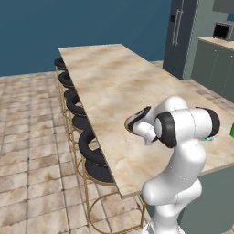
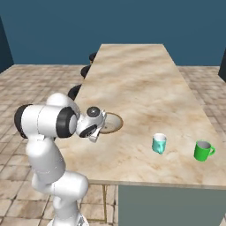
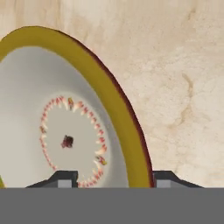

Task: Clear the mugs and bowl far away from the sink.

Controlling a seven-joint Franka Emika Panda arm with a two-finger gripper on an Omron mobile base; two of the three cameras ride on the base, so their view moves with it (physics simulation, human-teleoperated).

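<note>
The bowl (image 3: 65, 109), cream inside with a gold rim and reddish dots at its centre, sits on the marble counter (image 2: 141, 79) near its left edge. My gripper (image 3: 114, 179) hangs just over it, open, with the rim between the fingertips (image 3: 65, 179). From the right base view the hand (image 2: 90, 122) covers the bowl's (image 2: 112, 122) left side. A teal mug (image 2: 159, 143) and a green mug (image 2: 203, 151) stand upright to the right, near the counter's front edge. The sink is out of view.
A row of black bar stools (image 1: 75, 107) lines the counter's left side. A tall fridge (image 1: 183, 32) and a microwave (image 1: 222, 31) on grey cabinets stand at the back right. The long counter stretches bare beyond the bowl.
</note>
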